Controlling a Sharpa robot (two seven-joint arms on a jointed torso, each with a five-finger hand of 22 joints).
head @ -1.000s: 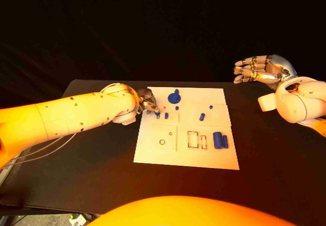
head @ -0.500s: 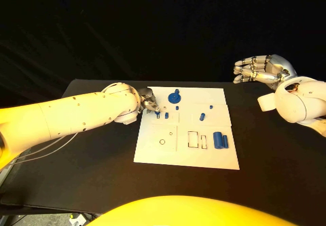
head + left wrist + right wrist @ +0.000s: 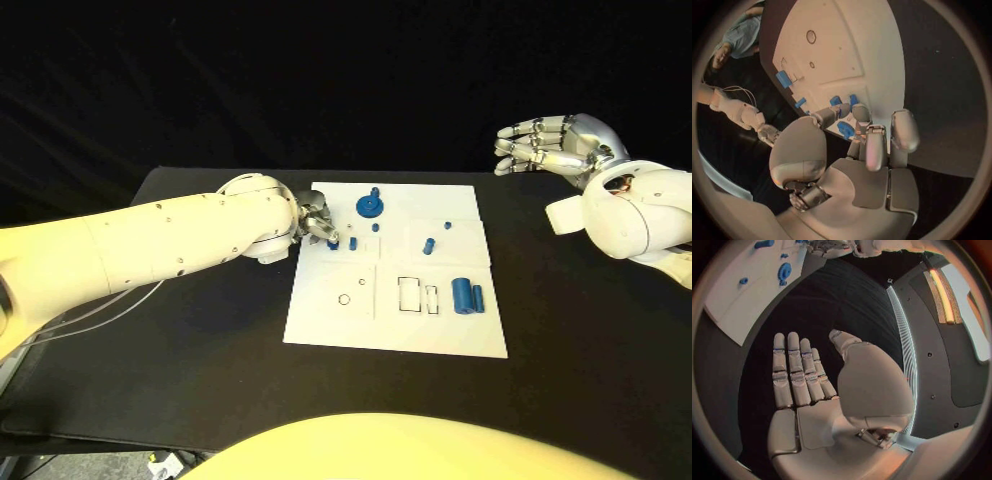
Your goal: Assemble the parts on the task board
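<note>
The white task board (image 3: 378,318) lies in the middle of the black table. My left hand (image 3: 316,224) reaches over its far left corner, thumb and a fingertip (image 3: 844,109) pinching a small blue peg (image 3: 333,243) (image 3: 836,100) against the board. A second small peg (image 3: 352,244) (image 3: 854,99) stands just beside it. A blue disc part (image 3: 371,207) sits near the far edge, with more small pegs (image 3: 428,246) toward the middle. Two blue cylinders (image 3: 467,297) lie at the right, next to rectangular slots (image 3: 410,293). My right hand (image 3: 555,146) (image 3: 798,375) hangs open in the air, far right of the board.
Two round holes (image 3: 345,300) mark the board's near left part. Bare black table (image 3: 173,340) surrounds the board on all sides. My left forearm (image 3: 159,245) crosses the table's left side.
</note>
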